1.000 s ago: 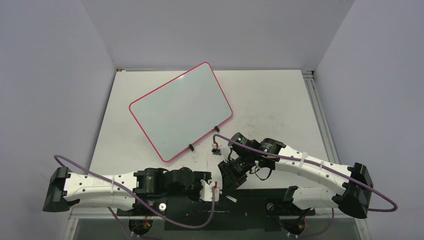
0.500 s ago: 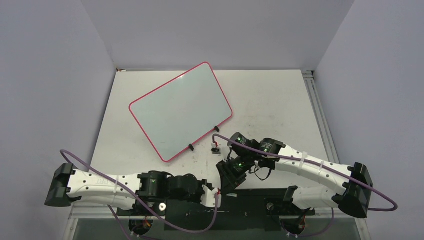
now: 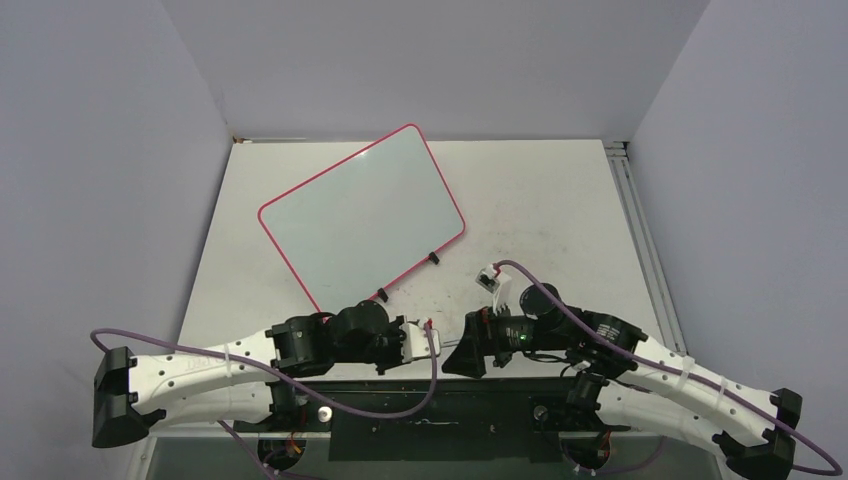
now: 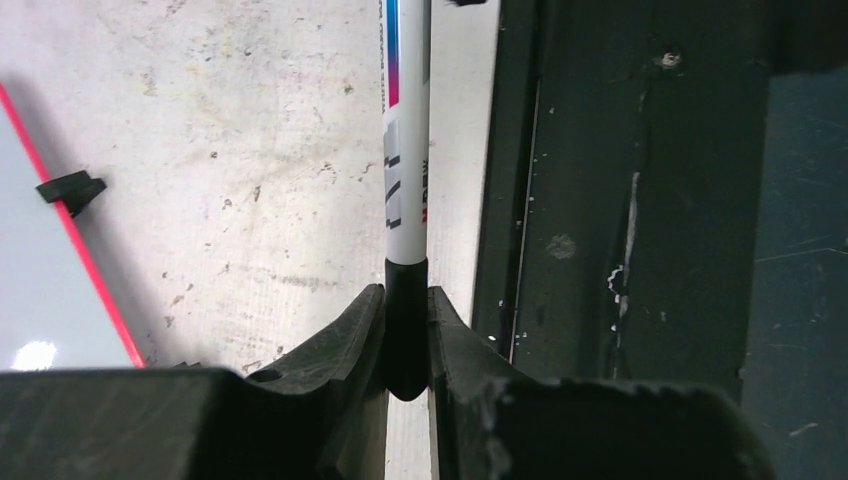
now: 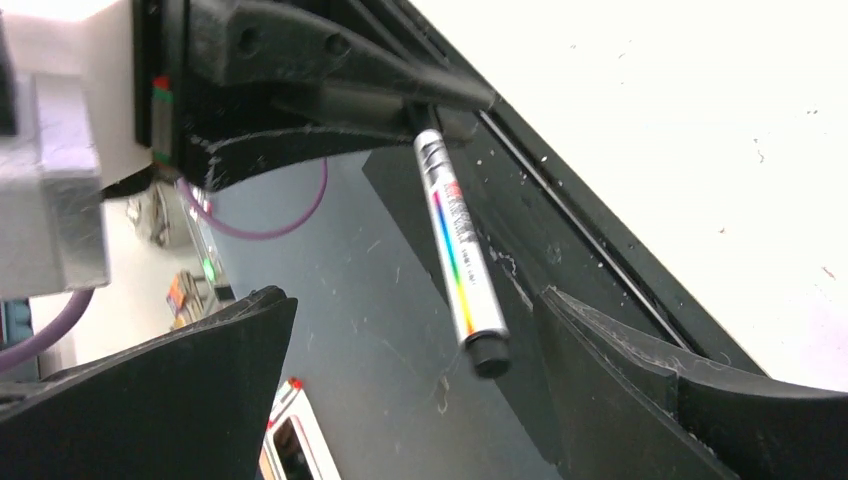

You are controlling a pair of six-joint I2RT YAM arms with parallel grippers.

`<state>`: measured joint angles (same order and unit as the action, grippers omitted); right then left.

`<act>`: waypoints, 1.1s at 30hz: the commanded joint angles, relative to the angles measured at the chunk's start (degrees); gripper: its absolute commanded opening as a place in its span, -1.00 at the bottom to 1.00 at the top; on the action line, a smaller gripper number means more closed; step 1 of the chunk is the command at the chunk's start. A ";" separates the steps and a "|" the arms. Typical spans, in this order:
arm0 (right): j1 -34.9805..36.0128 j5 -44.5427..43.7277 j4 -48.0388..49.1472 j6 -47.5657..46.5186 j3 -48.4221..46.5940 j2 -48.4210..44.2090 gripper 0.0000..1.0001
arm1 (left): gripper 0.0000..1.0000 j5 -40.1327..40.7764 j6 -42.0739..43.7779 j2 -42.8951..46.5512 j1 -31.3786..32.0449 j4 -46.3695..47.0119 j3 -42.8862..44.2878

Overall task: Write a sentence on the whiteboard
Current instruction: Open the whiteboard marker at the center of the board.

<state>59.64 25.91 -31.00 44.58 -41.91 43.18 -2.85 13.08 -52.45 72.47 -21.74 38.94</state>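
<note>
The whiteboard point(image 3: 360, 218), white with a pink-red rim, lies tilted on the table at the back left, and its edge point(image 4: 30, 260) shows in the left wrist view. Its surface looks blank; the sentence is out of view. My left gripper point(image 3: 438, 343) point(image 4: 407, 330) is shut on the black end of a white marker point(image 4: 407, 150) with a rainbow stripe. The marker point(image 5: 460, 250) sticks out toward my right gripper point(image 3: 466, 355) point(image 5: 415, 300). That gripper is open, and the marker's free black end hangs between its fingers without touching them.
Both grippers meet over the white table top by its near edge. The board's black feet point(image 3: 434, 258) point(image 3: 381, 295) point toward the arms. Purple cables point(image 3: 420, 400) loop round both arms. Grey walls close in the table on three sides.
The left gripper closed on the marker and the arm moved slightly toward the back. The right gripper let go and opened wide, and it rose a little.
</note>
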 commanded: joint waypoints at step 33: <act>0.65 0.70 18.69 5.41 7.25 2.48 -0.70 | -1.00 -13.15 -2.49 -2.84 -3.65 -0.39 4.02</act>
<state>59.72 27.27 -15.03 50.15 -34.13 47.00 -14.94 10.98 -55.05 69.21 -23.38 39.92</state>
